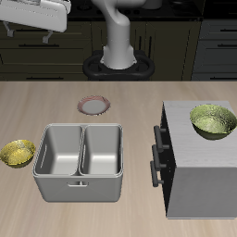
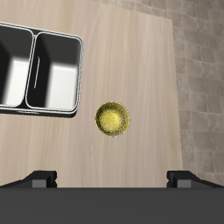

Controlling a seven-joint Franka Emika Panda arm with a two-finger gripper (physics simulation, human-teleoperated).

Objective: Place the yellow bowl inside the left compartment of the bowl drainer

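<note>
Currently yellow bowl [image 1: 18,153] [image 2: 114,118] sits on bench [image 1: 102,218] just beside bowl drainer [image 1: 81,163] [image 2: 39,70]; fingers [image 2: 112,178] spread wide, empty, high above.

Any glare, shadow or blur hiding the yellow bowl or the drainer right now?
Exterior view: yellow bowl sharp and evenly lit; bowl drainer shows only soft interior shading. Wrist view: bowl crisp with slight gloss; drainer compartments have bright reflections and dark walls, nothing hidden.

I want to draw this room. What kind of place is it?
Probably a make-believe kitchen in a computer simulation. A metal bowl drainer sits on a wooden table, with a yellow bowl beside it and dark cupboards behind.
</note>
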